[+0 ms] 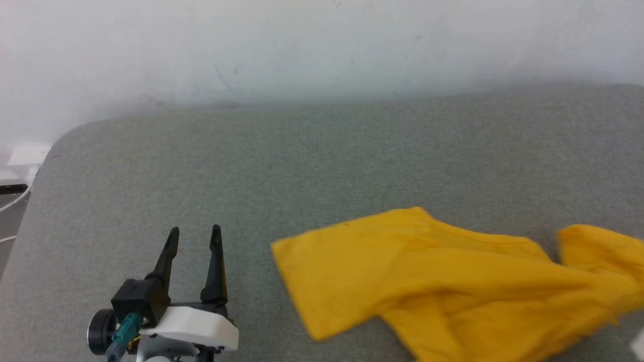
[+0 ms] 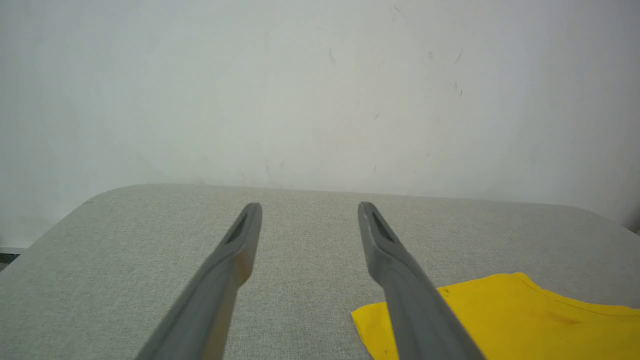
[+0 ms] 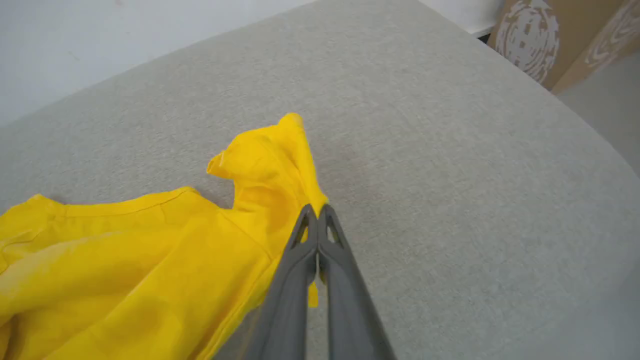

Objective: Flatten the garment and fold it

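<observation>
The garment [image 1: 443, 286] lies rumpled on the grey cushioned surface [image 1: 302, 161], toward the robot's right, so flattening looks barely begun and folding not started. The right gripper [image 3: 316, 210] is pinched tight on a raised edge of it. The left gripper [image 1: 193, 231] hangs spread wide just beside its corner, holding nothing.

A grey, cloth-covered tabletop [image 1: 322, 166] with rounded corners carries one yellow shirt [image 1: 427, 281], which lies rumpled and half spread on its near right part, a flat corner pointing left and a bunched, raised fold at its right end.
</observation>
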Tool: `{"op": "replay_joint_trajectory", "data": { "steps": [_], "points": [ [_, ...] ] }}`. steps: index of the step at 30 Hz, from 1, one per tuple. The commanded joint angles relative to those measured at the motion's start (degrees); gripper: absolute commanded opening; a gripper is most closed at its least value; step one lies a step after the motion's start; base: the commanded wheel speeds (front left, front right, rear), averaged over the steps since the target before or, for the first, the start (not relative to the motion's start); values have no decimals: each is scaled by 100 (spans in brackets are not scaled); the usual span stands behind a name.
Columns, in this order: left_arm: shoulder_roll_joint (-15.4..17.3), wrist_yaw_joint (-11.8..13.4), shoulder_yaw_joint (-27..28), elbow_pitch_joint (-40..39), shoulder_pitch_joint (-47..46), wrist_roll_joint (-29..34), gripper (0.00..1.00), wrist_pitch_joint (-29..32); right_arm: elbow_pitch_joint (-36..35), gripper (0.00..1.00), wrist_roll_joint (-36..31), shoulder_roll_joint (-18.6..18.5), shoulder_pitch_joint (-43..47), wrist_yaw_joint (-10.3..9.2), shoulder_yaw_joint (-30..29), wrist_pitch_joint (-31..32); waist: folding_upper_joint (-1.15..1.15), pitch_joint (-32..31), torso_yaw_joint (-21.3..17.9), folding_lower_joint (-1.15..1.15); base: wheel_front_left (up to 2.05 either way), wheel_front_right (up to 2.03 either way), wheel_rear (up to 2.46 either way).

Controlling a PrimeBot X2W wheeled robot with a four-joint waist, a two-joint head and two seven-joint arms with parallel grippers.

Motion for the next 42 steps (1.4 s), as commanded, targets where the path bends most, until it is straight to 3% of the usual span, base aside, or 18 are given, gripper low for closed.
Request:
{"op": "replay_joint_trajectory", "data": {
  "steps": [1,4,8,9,10,11,18,23,35,39,40,42],
  "points": [
    [-15,-43,28,3,58,51,100,-28,116,0,125,-1,26,29,-237,-108,0,25,-30,0,0,0,0],
    [-4,-45,52,0,69,50,100,-28,856,0,502,7,88,29,-731,-446,0,78,-98,0,0,0,0],
    [34,-46,70,22,57,44,100,-24,1818,0,634,9,25,29,-723,-925,0,132,-216,0,0,0,0],
    [44,-50,66,27,44,47,100,-17,2020,11,620,9,-23,29,-698,-1041,0,139,-235,0,0,0,0],
    [52,-54,60,33,29,49,100,-8,2184,65,584,9,-76,29,-664,-1162,0,143,-247,0,0,0,0],
    [57,-55,56,40,15,49,100,2,2301,100,561,9,-140,29,-622,-1314,0,144,-255,0,0,0,0],
    [61,-70,11,82,-27,36,100,26,2142,100,54,10,-460,29,-717,-3028,0,98,-224,0,0,0,0],
    [50,-63,-10,151,8,-10,100,64,1663,100,-209,10,-431,29,-249,-3596,0,-6,-175,0,0,0,0],
    [-11,-208,-285,599,-281,-13,100,348,-64,100,-566,10,335,29,2101,-3336,0,-237,-98,0,0,0,0],
    [-88,-396,-509,844,-574,7,100,560,-447,100,-502,10,565,29,2419,-3181,0,-215,-51,0,0,0,0],
    [-177,-622,-739,1076,-885,19,100,789,-667,100,-455,10,674,29,2560,-3102,0,-168,-38,0,0,0,0],
    [-218,-742,-862,1223,-1060,36,100,929,-746,100,-449,10,701,29,2603,-3054,0,-140,-39,0,0,0,0]
  ]
}}
